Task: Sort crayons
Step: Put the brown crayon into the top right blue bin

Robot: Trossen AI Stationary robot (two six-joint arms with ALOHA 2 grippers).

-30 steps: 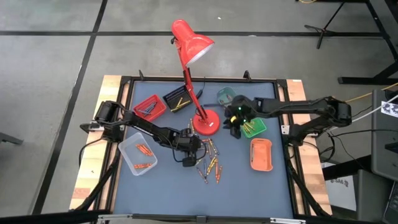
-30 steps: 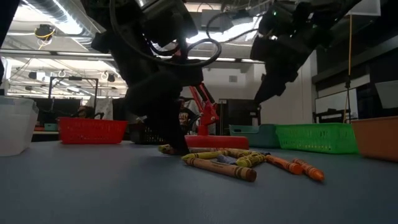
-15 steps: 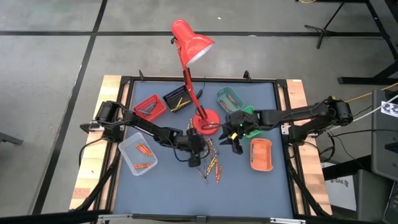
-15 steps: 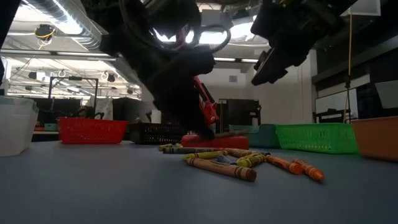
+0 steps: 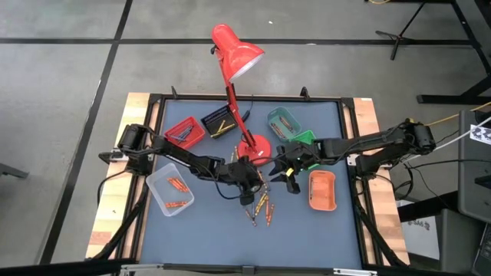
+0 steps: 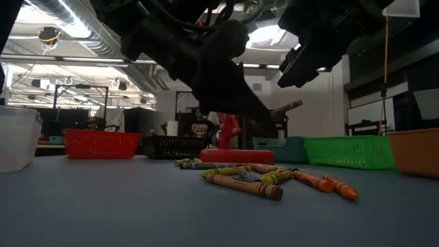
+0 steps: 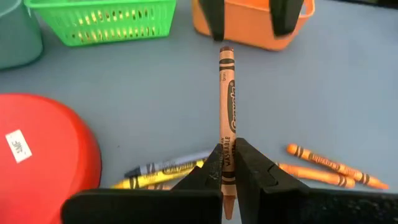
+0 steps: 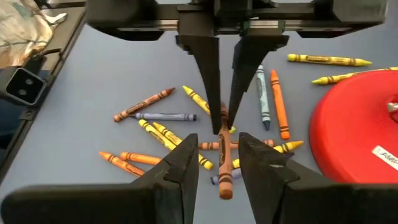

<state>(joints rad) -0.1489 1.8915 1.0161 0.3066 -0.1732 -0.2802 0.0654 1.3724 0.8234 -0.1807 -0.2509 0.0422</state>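
Above the middle of the bench (image 5: 199,218), just in front of the red lamp (image 5: 239,61), we are seeing the two arms coming together: the right tool (image 5: 289,175) is swinging in from over the green tray (image 5: 305,138) toward the left tool (image 5: 250,190), which is lifting off the crayons (image 5: 261,201) with one orange-brown crayon (image 7: 226,118) pinched tight at its lower end. That is looking to us like a handover toward the teal tray. The high view is showing only the arms nearing; the right wrist view is showing the right tool's fingers (image 8: 177,165) standing apart, holding nothing, with the crayon's blunt end between them.
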